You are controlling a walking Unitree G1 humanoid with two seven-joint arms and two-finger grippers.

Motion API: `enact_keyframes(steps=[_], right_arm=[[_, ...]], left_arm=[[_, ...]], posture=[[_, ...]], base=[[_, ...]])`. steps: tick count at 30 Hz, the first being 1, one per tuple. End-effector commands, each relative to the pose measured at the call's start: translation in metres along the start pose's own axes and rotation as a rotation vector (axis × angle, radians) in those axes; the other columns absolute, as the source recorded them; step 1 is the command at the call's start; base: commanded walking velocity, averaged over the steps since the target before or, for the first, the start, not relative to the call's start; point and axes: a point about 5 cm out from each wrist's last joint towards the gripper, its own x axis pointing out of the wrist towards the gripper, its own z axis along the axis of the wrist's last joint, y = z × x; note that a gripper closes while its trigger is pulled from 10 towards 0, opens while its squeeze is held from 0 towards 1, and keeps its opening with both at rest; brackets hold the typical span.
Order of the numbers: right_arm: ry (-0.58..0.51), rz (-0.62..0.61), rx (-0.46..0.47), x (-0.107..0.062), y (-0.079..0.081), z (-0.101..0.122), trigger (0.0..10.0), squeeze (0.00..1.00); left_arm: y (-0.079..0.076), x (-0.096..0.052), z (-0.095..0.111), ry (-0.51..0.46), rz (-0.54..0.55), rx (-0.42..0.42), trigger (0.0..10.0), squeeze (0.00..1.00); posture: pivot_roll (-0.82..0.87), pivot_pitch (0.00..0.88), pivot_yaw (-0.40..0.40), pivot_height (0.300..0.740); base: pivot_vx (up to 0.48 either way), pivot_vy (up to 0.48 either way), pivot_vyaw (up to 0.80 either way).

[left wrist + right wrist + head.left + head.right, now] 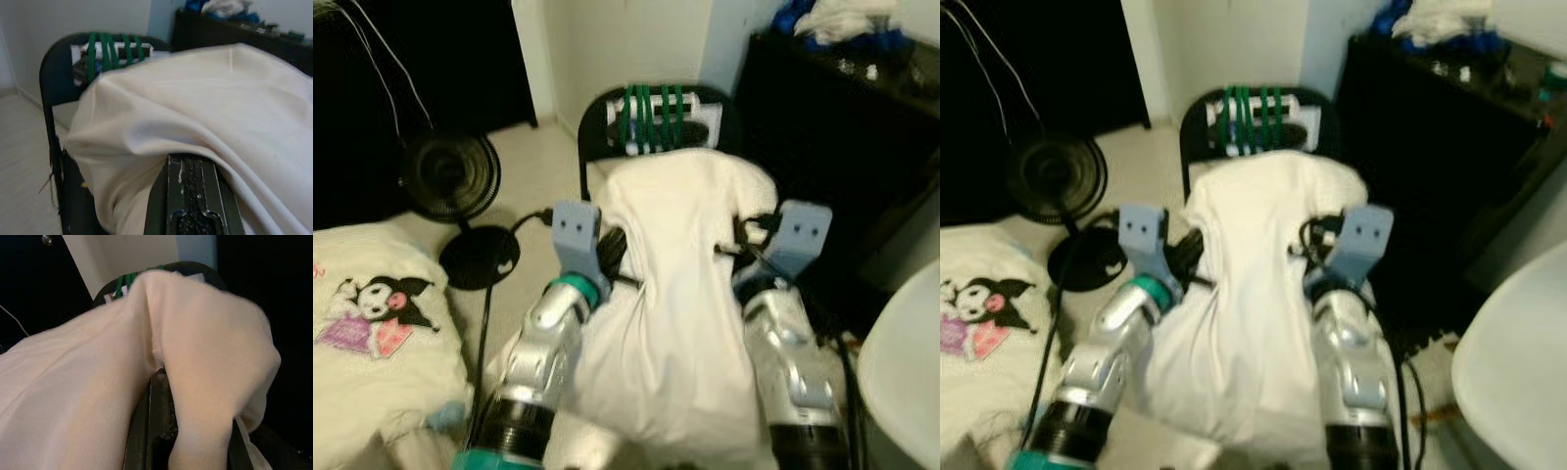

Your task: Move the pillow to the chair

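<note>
Carrying the pillow [680, 294] in, far end still held up in the air in front of the backrest, near end hanging toward the robot. Judging this as the placing step, close to done but not finished.

Gripping the pillow from both flanks: left claw [612, 257] pinching a fold on the side toward the fan [450, 176], right claw [744, 245] clenched on cloth on the side toward the dark cabinet [842, 108]. Cloth bunching over one black finger [190, 196] in the left wrist view, and between the fingers in the right wrist view.

Next, probably needing a push forward until the near end clears the seat edge, then letting go on both sides and drawing back without dragging the cover along.
</note>
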Motion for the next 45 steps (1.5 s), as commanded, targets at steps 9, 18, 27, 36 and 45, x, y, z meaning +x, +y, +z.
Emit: enact_keyframes(steps=[9,18,27,36,45], right_arm=[[-0.022,0.075,0.003,0.0,0.018,0.004,10.0,0.0],[-0.018,0.069,0.007,-0.001,0.016,0.004,10.0,0.0],[-0.016,0.067,0.003,-0.001,0.016,0.003,10.0,0.0],[-0.002,0.072,0.001,-0.001,0.016,0.001,10.0,0.0],[0.203,0.24,-0.071,-0.01,0.028,-0.03,10.0,0.0]], left_arm=[[-0.015,0.003,0.006,-0.032,-0.077,0.002,10.0,0.0],[-0.015,0.004,0.006,-0.03,-0.08,0.003,10.0,0.0],[-0.016,0.004,0.006,-0.028,-0.082,0.004,10.0,0.0],[-0.015,0.004,0.006,-0.025,-0.081,0.006,10.0,0.0],[-0.015,0.005,0.007,-0.028,-0.082,0.007,10.0,0.0]], posture=[[0.0,0.018,0.107,0.74],[0.0,0.025,0.11,0.74],[0.0,0.03,0.11,0.74],[0.0,0.029,0.11,0.74],[0.0,0.029,0.108,0.74]], base=[[0.376,0.0,0.0],[0.376,0.0,-0.44],[0.378,0.0,-0.36],[0.373,0.0,0.0],[0.369,0.0,0.0]])
